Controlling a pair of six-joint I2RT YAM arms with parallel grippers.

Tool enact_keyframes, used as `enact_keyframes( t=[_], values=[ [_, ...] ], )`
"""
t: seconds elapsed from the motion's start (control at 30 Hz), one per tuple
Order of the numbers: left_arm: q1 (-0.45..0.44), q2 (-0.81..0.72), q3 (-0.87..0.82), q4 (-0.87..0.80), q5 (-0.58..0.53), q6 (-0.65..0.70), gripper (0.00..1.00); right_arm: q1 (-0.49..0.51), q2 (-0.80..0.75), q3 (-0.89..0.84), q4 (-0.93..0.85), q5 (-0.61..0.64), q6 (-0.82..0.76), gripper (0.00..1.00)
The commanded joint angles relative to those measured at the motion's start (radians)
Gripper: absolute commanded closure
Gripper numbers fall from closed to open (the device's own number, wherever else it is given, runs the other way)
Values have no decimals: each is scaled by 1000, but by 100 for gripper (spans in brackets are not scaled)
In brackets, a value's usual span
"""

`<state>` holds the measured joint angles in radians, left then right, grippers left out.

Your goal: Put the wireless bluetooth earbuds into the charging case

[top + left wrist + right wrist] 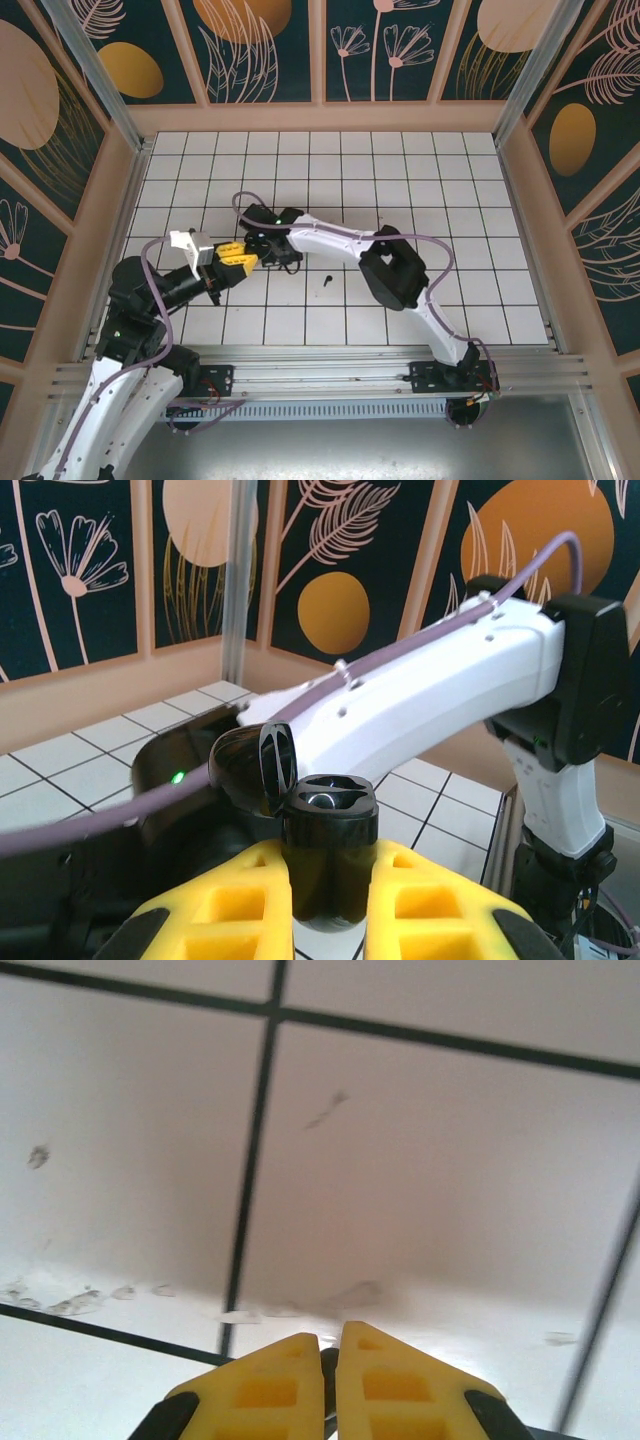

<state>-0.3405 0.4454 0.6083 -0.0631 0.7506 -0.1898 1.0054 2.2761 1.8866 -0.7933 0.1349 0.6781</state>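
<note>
Grips the charging case [330, 825] upright in the left gripper [330, 852], lid [255, 765] flipped back. Has one black earbud [328, 280] lying loose on the table [400, 170] — near both grippers. Shows the right gripper [333, 1338] clenched above the table, a dark sliver [329, 1368] between its fingers, perhaps a second earbud — too blurred to tell.

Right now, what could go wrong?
The right arm passes close by the open lid of the case in the left claw; it could bump it. A loose earbud lies on the tiles near that arm; a sweep might knock it away. The right claw is shut; what it holds is unclear.
</note>
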Motion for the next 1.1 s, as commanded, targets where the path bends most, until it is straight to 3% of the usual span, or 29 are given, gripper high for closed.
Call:
enact_keyframes(
  t=[0.0, 0.5, 0.83, 1.07],
  values=[
    [4, 19, -39, 124, 13, -32, 100, -29, -112, -61, 25, 32, -77, 96],
    [4, 85, -189, 371, -46, -15, 100, -117, -405, -215, 97, 203, -242, 97],
    [4, 192, -237, 509, -85, -31, 100, -104, -560, -215, 164, 268, -341, 97],
    [4, 292, -239, 625, -85, -69, 100, -42, -648, -216, 254, 291, -426, 97]
  ],
)
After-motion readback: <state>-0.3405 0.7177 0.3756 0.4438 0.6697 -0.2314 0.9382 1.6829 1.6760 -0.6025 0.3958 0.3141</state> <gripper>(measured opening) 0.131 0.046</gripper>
